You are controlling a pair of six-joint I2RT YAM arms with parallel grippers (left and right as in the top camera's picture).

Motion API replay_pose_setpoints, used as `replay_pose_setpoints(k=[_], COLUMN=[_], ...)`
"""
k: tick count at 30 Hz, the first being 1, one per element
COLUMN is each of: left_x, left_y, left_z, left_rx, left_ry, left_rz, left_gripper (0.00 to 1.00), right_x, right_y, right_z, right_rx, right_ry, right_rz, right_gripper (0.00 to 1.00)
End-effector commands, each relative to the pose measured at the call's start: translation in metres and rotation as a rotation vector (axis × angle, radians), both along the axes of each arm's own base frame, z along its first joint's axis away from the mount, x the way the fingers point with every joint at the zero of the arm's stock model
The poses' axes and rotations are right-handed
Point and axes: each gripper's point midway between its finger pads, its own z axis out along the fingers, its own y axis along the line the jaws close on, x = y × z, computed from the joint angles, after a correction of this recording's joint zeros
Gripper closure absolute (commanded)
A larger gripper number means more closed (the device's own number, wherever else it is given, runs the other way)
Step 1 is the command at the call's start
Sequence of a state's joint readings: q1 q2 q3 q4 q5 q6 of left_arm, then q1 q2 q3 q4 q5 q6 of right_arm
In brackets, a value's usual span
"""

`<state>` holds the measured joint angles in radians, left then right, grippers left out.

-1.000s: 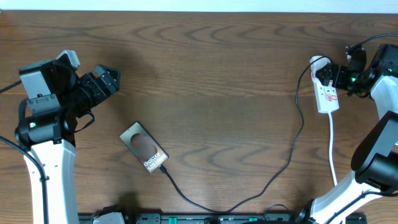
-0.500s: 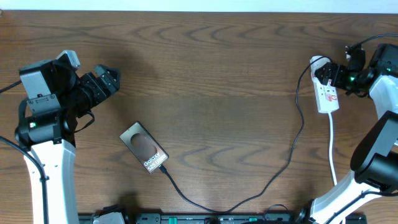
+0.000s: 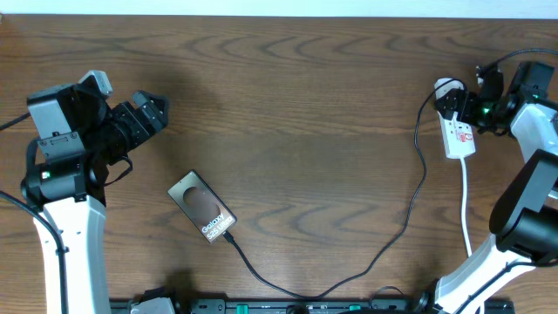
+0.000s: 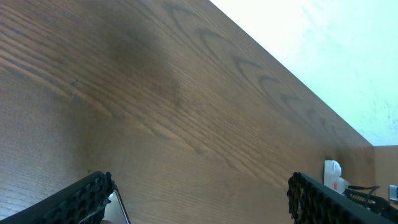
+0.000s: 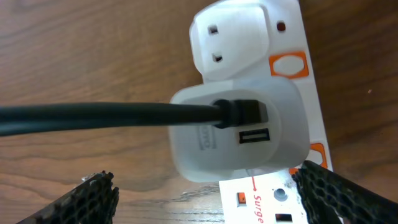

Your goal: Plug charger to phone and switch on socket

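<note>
- "Galaxy" in white, with a smaller, hardly legible line beneath, on the phone (image 3: pixel 202 207) screen, near left.
- "Surge" in red, printed sideways on the white power strip (image 5: pixel 249 37), far right.

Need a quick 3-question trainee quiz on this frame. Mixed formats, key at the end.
1. True or false: the left gripper and the right gripper are both open and empty.
2. Which gripper is at the socket? A left, B right, C neither.
3. Fill in: the black charger runs across the table from the white adapter in the socket to the ___.

Key: 1 true; 2 B; 3 phone.
</note>
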<state>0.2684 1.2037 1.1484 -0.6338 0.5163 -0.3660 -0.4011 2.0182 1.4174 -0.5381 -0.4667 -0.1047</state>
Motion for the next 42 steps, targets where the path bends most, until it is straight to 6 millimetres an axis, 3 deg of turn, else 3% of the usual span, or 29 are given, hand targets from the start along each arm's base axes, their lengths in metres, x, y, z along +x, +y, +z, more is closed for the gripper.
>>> replay_pose_setpoints(k=[1,42], left_x=[0.0015,0.0013], left_y=[0.0043,0.0043], left_z=[0.0029,0.0028], left_rx=[0.014,0.014], left_ry=[-0.004,-0.003], left_rz=[0.011,0.011], left_gripper=[0.08,0.08], right_x=[-0.0019,0.0046], right_y=[0.0078,0.0071], right_z=[-0.0117,-0.0135], right_rx=[0.037,0.006], right_ry=[0.025,0.004], right_rz=[0.004,0.016], right_gripper=[0.09,0.09])
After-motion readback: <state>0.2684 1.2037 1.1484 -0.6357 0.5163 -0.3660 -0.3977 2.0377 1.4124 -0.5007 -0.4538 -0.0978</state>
